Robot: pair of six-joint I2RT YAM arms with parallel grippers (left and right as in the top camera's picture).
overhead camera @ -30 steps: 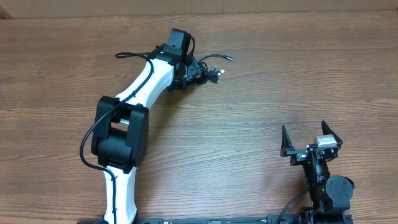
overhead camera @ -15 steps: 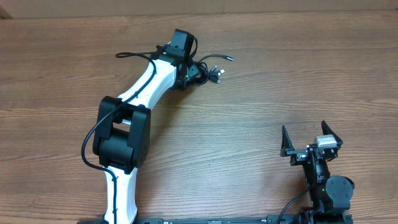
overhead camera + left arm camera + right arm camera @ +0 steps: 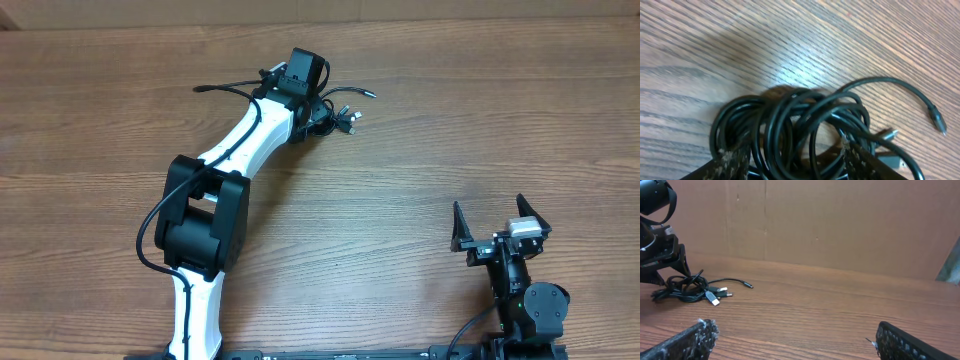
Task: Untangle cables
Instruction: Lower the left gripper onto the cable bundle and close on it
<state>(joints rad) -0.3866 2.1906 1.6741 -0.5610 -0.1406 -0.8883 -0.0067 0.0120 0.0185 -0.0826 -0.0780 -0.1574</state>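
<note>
The left fingers (image 3: 729,161) stand well apart, straddling the cables (image 3: 790,117), a knotted black clump lying between them on the worktop (image 3: 790,45); I cannot tell whether they touch it. One cord arcs out of the clump to a small plug. The right fingers (image 3: 697,332) are spread wide and hold nothing, well apart from the clump.

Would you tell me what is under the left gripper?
Knotted cables lie on the table between the open fingers of the left gripper; overhead, the arm covers part of them.
</note>
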